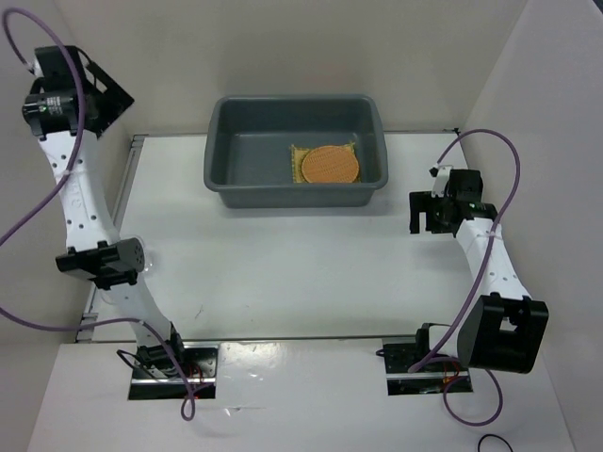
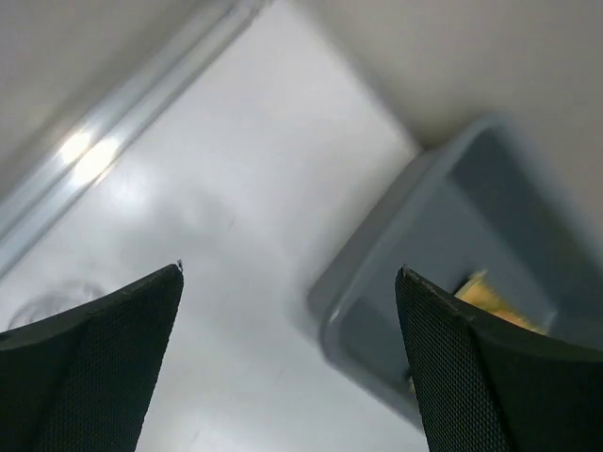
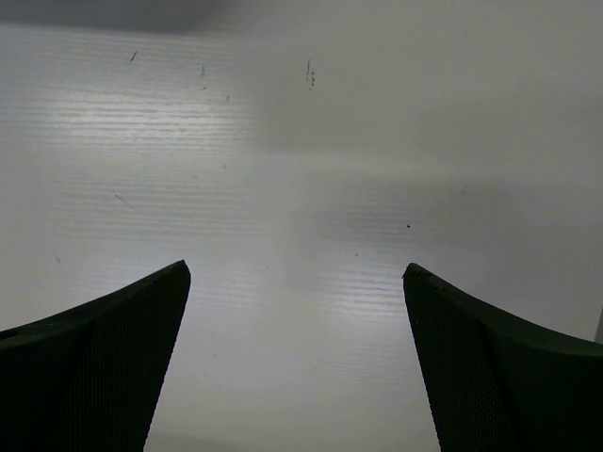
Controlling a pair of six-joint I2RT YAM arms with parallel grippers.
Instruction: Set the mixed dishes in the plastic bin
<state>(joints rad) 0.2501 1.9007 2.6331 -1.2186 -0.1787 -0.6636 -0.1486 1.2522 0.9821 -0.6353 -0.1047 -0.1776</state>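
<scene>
I'm seeing the left end effector [image 2: 287,273] and right end effector [image 3: 297,268] both spread, pinching nothing. The plastic bin [image 2: 396,245] is lying ahead-right of the left one, holding the orange-brown mat [image 1: 330,165] on the yellow mat [image 1: 296,153].

- The left tool [image 2: 289,271] hangs above the white bench [image 2: 254,179], its two dark fingers [image 2: 104,367] spread wide with nothing between them.
- The grey plastic bin [image 2: 452,207] sits to the right, out of focus, one rounded corner nearest.
- A patch of yellow mat [image 2: 480,292] shows inside the bin.
- A pale metal strip [image 2: 122,113] with bright glare runs along the bench's upper-left edge.
</scene>
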